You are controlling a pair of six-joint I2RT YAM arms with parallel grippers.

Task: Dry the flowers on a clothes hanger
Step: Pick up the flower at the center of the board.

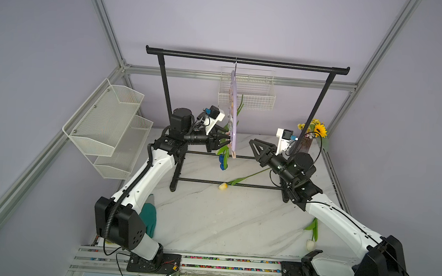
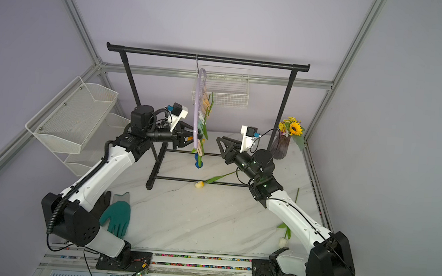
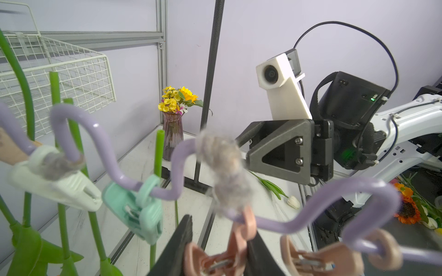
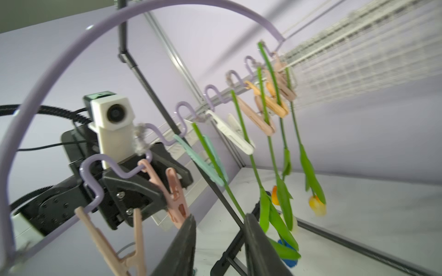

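**Peg pinched, next tulip lying loose below**

The clothes hanger [image 1: 233, 123] hangs edge-on to me from the black rack [image 1: 247, 60], with several flowers [image 4: 263, 133] already pegged stem-up, heads down, along its far clothespins. My left tool [image 1: 225, 140] pinches the pink clothespin [image 4: 174, 191] toward the near end. My right tool [image 4: 220, 224] is parted and empty, near the hanger. A loose tulip [image 1: 235, 182] lies on the tabletop [image 1: 208, 218] under the rack. I judge the right side must take that stem near its cut end and feed it deep into the pin's mouth. The left should let go only then, gently, so the hanger doesn't swing.
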